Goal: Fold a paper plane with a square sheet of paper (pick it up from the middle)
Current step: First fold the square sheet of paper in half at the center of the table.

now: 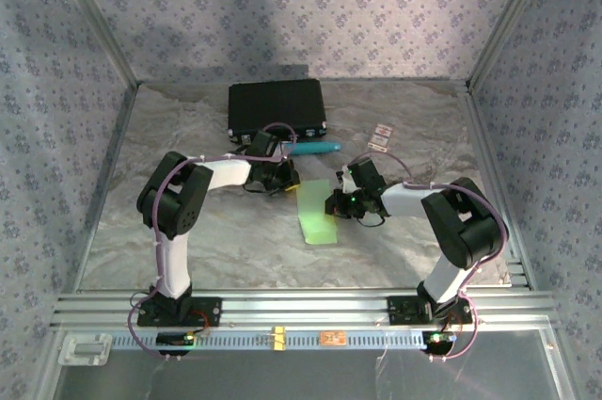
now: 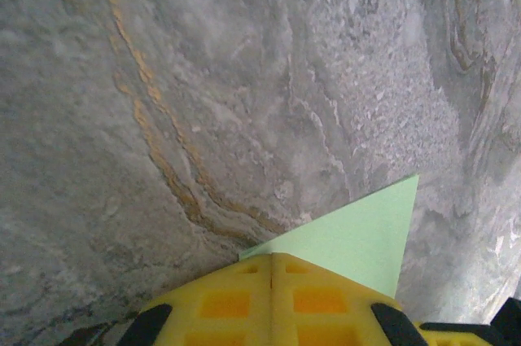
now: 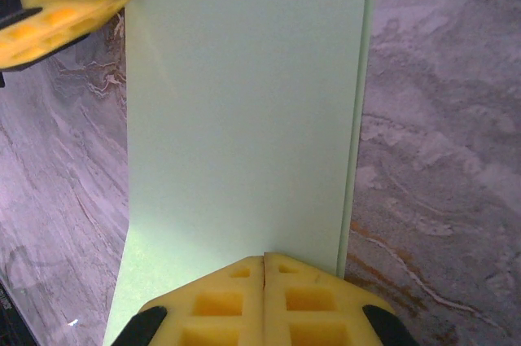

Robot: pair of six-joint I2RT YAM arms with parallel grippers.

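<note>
The left claw (image 2: 271,260) and right claw (image 3: 264,258), both closed, press the half-folded square sheet of paper (image 1: 315,216) flat; nose-corner folds probably come next.

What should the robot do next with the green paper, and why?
Probably slide the shut right gripper along the green paper to press its crease. It already lies folded into a strip, and the shut left gripper seems to pin its far corner.

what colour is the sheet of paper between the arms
Pale green, plain and unmarked: the thin sheet of paper shows best in the right wrist view.
</note>
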